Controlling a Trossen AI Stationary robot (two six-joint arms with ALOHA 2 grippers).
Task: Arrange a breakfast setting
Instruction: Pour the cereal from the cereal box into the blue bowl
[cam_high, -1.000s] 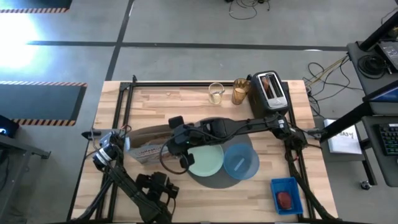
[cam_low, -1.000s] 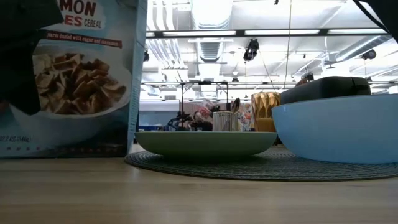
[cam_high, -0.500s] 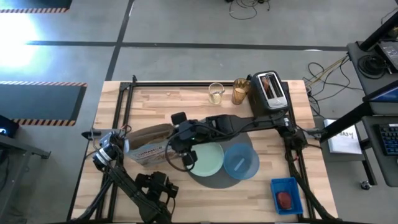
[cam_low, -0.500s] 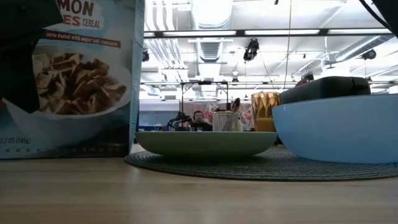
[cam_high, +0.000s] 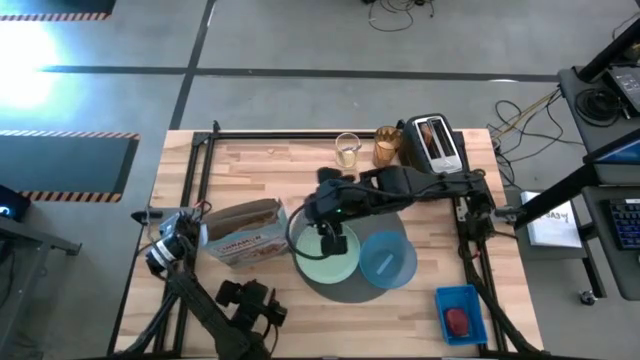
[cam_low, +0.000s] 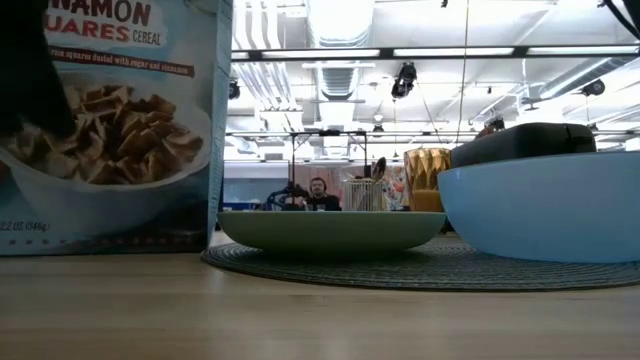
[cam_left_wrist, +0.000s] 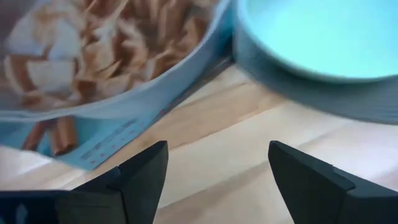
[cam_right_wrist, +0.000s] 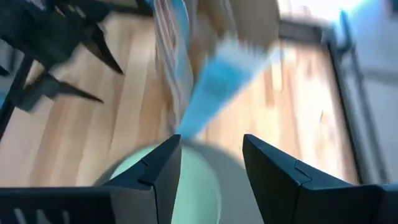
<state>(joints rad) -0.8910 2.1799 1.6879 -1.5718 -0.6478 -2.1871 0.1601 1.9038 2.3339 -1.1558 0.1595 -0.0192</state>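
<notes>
Cereal box (cam_low: 110, 125) fills the left third of the low view, and the print reads "NAMON", "UARES CEREAL", with a smaller line about sugar and cinnamon under it, plus a picture of cereal squares in a bowl. From above, the cereal box (cam_high: 245, 233) stands upright on its bottom on the wooden worktop (cam_high: 260, 165), long axis running left to right, just left of the round dark-grey mat (cam_high: 345, 288).

On that mat, the pale green plate (cam_high: 325, 262) sits on the left half and the blue bowl (cam_high: 388, 258) on the right half, side by side. The right gripper (cam_high: 332, 240) hangs over the plate's far edge; its wrist view shows the right fingers (cam_right_wrist: 158, 171) apart with nothing between them.

The left gripper (cam_left_wrist: 217, 168) is low at the near-left of the worktop, fingers spread wide and empty, facing the box's printed side and the plate.

At the far edge: a clear glass (cam_high: 347, 150), the amber glass (cam_high: 387, 147) beside it, then a toaster (cam_high: 436, 144). A blue tray (cam_high: 460, 312) with a small red food piece (cam_high: 457, 320) sits at the near right. A person shows far off in the room.
</notes>
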